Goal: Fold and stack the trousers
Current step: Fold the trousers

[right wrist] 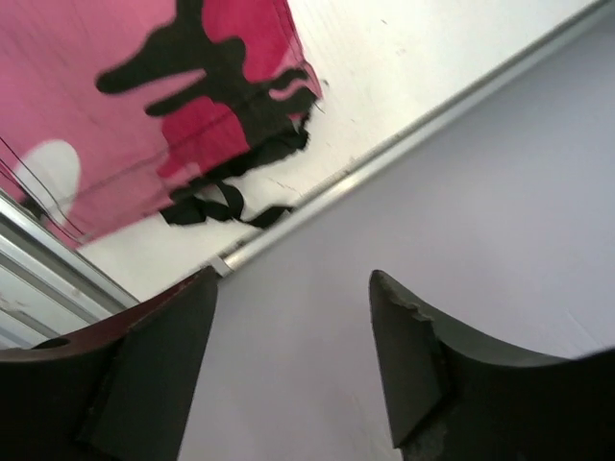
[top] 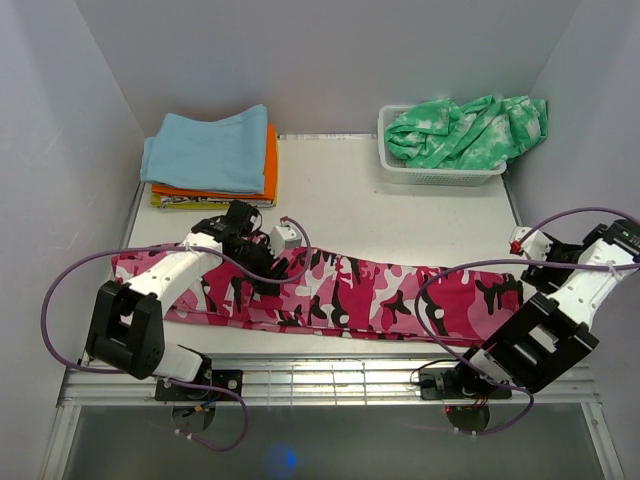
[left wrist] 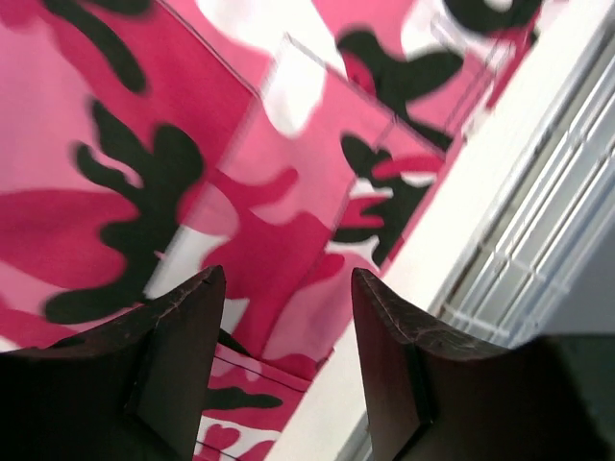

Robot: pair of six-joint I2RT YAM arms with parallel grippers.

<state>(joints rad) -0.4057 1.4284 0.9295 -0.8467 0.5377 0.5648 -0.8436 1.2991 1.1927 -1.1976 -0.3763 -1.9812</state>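
Note:
The pink camouflage trousers (top: pixel 350 290) lie stretched flat from left to right along the near half of the white table (top: pixel 400 225). My left gripper (top: pixel 250 268) hangs over their left part, with the wrist close above the cloth. In the left wrist view the left gripper (left wrist: pixel 288 274) is open and empty over the trousers (left wrist: pixel 288 144). My right gripper (top: pixel 533 262) is just past their right end, near the wall. In the right wrist view the right gripper (right wrist: pixel 294 274) is open and empty. The trousers' end (right wrist: pixel 144 115) and its black drawstring (right wrist: pixel 226 197) lie beyond it.
A stack of folded clothes (top: pixel 210 150), light blue over orange and yellow, sits at the back left. A white basket (top: pixel 440 175) at the back right holds a green-and-white tie-dye garment (top: pixel 465 128). Grey walls enclose three sides. Metal rails (top: pixel 330 375) run along the front edge.

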